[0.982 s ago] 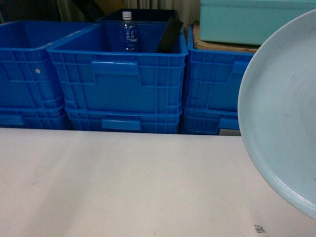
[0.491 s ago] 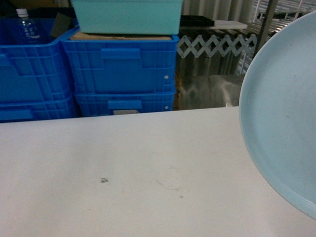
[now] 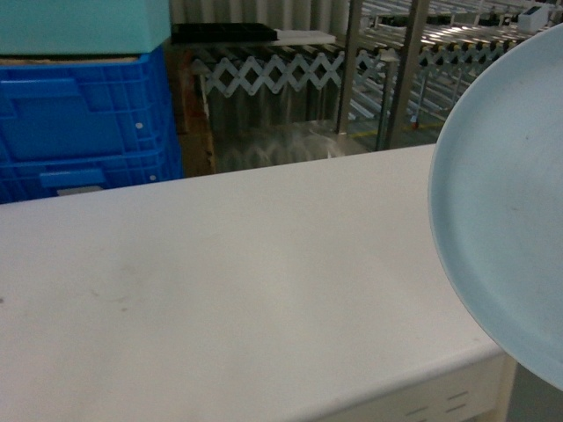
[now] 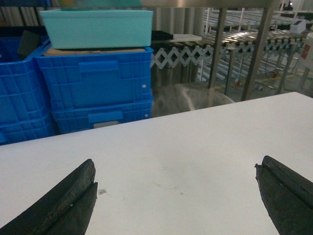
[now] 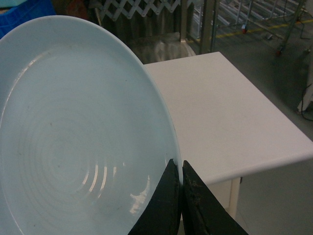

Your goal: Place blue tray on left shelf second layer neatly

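The blue tray (image 3: 510,211) is cut off by the head view's right edge, held tilted in the air above the white table (image 3: 220,290). The right gripper (image 5: 181,171) pinches its rim, jaws closed on it. The left gripper (image 4: 176,196) hangs over the table, jaws wide apart, empty. Two stacked blue crates (image 3: 79,123) sit behind the table, one teal box (image 3: 84,25) on top, partly cropped.

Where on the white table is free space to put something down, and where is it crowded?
The white table top is bare from the stacked blue crates behind its far left edge to its right end. The blue tray, clamped by the right gripper, hangs at the right end. The left gripper is open above bare tabletop.
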Robot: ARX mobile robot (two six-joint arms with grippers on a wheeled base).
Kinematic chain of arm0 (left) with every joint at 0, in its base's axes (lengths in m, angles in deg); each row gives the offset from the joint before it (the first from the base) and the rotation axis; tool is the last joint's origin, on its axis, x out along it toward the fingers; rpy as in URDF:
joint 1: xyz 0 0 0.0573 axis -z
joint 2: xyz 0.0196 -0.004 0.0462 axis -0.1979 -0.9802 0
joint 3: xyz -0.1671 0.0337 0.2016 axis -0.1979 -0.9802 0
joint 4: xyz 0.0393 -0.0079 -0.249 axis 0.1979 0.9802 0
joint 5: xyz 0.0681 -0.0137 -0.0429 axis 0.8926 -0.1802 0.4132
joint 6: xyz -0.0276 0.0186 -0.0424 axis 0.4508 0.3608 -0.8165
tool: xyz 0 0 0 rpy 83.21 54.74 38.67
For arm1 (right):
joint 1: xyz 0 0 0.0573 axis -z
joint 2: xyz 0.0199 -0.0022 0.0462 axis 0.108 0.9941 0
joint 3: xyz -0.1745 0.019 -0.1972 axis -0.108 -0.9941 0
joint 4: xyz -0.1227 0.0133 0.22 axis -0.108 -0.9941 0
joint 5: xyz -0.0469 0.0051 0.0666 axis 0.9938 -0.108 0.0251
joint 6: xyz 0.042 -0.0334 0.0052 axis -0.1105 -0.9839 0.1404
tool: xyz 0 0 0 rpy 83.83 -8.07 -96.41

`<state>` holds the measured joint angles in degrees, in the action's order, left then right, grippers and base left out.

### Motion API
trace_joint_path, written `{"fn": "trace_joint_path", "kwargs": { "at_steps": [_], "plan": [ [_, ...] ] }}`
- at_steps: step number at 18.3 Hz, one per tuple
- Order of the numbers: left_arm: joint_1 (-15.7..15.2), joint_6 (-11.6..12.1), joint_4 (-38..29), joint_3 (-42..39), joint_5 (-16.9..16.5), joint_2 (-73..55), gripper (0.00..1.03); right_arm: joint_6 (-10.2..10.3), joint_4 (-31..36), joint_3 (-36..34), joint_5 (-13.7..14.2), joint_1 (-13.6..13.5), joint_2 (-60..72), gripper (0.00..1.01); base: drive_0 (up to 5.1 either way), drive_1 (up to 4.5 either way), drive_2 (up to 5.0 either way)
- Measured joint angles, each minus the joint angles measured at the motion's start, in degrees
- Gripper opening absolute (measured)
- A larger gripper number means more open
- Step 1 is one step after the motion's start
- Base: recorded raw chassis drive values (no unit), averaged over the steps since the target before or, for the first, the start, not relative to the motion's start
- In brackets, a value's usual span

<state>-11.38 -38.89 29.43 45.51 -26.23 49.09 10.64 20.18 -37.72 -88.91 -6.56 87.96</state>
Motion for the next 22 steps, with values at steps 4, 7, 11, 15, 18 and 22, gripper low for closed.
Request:
{"fn": "trace_joint_path", "kwargs": {
  "at_steps": [4, 7, 11, 15, 18, 22],
  "plan": [
    [0.0, 0.0, 0.0, 0.0, -0.1, 0.0, 0.98, 0.0, 0.2, 0.0, 0.0, 0.0, 0.0, 0.02, 0.6, -3.64, -2.0],
    [0.0, 0.0, 0.0, 0.0, 0.0, 0.0, 0.98, 0.0, 0.1, 0.0, 0.5, 0.0, 0.0, 0.02, -1.4, -1.44, -1.4],
    [0.0, 0.0, -0.2, 0.0, 0.0, 0.0, 0.98, 0.0, 0.1, 0.0, 0.0, 0.0, 0.0, 0.02, -1.6, -1.65, -1.6],
    [0.0, 0.0, -0.2, 0.0, 0.1, 0.0, 0.98, 0.0, 0.0, 0.0, -0.2, 0.0, 0.0, 0.02, 2.7, -2.61, -5.4],
    [0.0, 0.0, -0.2, 0.0, 0.1, 0.0, 0.98, 0.0, 0.1, 0.0, -0.1, 0.0, 0.0, 0.02, 3.0, -2.43, -5.6],
    [0.0, 0.0, -0.1, 0.0, 0.0, 0.0, 0.98, 0.0, 0.2, 0.0, -0.1, 0.0, 0.0, 0.02, 3.3, -2.08, -5.2]
  ]
}}
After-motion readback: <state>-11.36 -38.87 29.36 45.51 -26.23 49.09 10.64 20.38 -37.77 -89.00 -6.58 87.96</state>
